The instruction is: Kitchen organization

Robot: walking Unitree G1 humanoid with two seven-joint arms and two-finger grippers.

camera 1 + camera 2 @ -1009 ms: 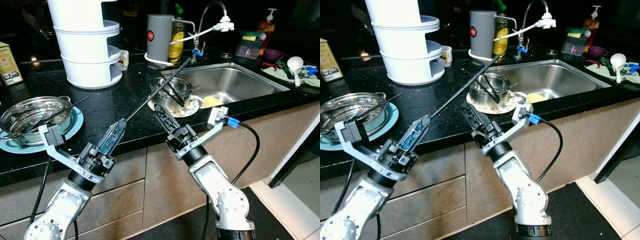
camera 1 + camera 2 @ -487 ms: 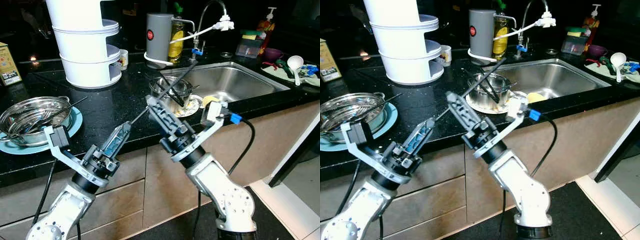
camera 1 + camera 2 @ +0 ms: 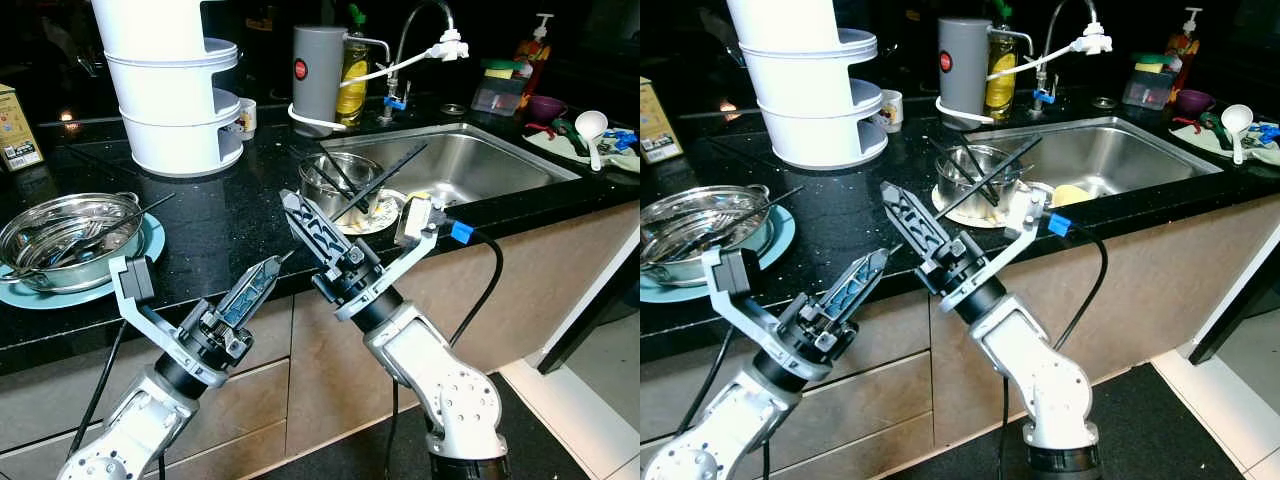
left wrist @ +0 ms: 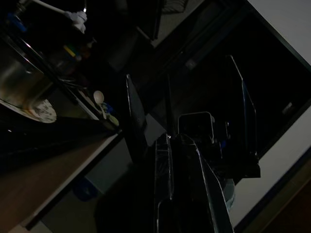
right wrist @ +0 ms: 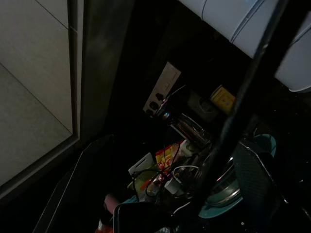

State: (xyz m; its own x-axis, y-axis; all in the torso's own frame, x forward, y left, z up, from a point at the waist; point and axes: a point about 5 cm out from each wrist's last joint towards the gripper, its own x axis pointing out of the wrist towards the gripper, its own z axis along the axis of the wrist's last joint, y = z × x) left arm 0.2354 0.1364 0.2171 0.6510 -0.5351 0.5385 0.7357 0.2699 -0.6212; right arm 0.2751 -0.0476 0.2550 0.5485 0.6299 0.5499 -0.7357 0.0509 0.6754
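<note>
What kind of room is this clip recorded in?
A home kitchen, most likely: a stainless sink with a faucet set in a black counter, a steel pot holding utensils, and a dish soap bottle.

1. The tiered container stands at the back left of the counter.
2. The steel pan sits on a plate at the left front.
3. The sink lies right, with the steel bowl just left of it.

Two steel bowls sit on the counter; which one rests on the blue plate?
The wide steel bowl at the counter's left rests on the blue plate. The smaller steel bowl by the sink sits on a patterned plate.
</note>
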